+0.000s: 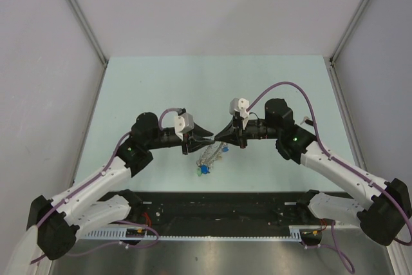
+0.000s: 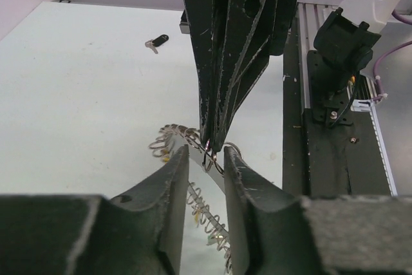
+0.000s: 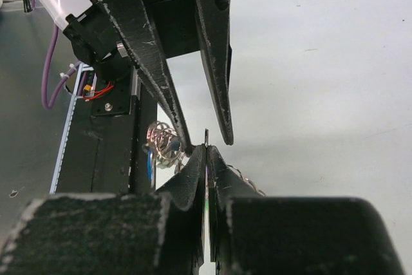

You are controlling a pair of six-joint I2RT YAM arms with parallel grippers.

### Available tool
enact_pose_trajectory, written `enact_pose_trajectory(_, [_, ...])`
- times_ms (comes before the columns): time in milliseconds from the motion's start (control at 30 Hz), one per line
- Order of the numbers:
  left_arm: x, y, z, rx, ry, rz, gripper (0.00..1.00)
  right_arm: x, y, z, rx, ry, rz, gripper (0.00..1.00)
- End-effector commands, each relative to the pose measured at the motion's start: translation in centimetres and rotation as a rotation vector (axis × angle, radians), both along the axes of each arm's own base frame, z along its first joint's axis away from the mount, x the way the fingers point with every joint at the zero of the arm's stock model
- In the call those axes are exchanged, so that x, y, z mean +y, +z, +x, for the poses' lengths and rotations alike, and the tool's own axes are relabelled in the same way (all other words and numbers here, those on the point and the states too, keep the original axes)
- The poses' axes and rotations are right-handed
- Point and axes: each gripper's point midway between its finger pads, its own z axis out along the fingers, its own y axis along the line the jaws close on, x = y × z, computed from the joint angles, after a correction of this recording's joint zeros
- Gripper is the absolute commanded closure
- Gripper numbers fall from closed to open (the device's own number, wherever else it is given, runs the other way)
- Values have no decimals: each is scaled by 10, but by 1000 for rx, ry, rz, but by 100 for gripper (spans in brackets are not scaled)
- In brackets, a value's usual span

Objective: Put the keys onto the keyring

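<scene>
The keyring point(image 1: 209, 154), a grey coiled wire loop, hangs over the pale table under the two gripper tips, and a blue-headed key point(image 1: 204, 170) is at its near end. My left gripper point(image 1: 211, 137) is open, its jaws either side of the right gripper's tip. My right gripper point(image 1: 219, 138) is shut on a thin metal piece, seemingly the keyring's wire. In the left wrist view the right gripper point(image 2: 211, 143) holds small wire loops between the left fingers point(image 2: 174, 185), with the keyring point(image 2: 207, 216) below. The right wrist view shows the coil point(image 3: 164, 143). A black-headed key point(image 2: 156, 42) lies apart.
A black rail point(image 1: 219, 201) runs along the table's near edge between the arm bases. Grey walls close the table in on the left, back and right. The right arm's base mount point(image 2: 338, 62) stands on the rail.
</scene>
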Motion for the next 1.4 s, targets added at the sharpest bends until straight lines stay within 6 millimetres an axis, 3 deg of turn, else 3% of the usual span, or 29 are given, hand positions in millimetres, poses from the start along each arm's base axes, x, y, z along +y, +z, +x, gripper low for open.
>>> enact_pose_trajectory(0, [-2,15,3,-22,14,-25,71,1,44,0,-114,7,93,100])
enact_pose_trajectory(133, [-1,14,6,-2,36,-30,70,0,45,-2,-118,18,96,100])
enact_pose_trajectory(267, [1,22,5,-9,43,-54,57,-1,44,-2,-117,26,95,100])
enact_pose_trajectory(333, [5,27,6,-22,62,-62,57,-1,43,-3,-112,29,91,100])
enact_pose_trajectory(600, [12,29,9,-29,80,-47,62,-4,45,-4,-118,25,91,100])
enact_pose_trajectory(1033, [6,14,3,-7,0,8,69,-5,46,-4,-121,26,93,100])
enact_pose_trajectory(1367, [0,19,2,19,-26,-24,73,-4,44,-5,-117,29,88,100])
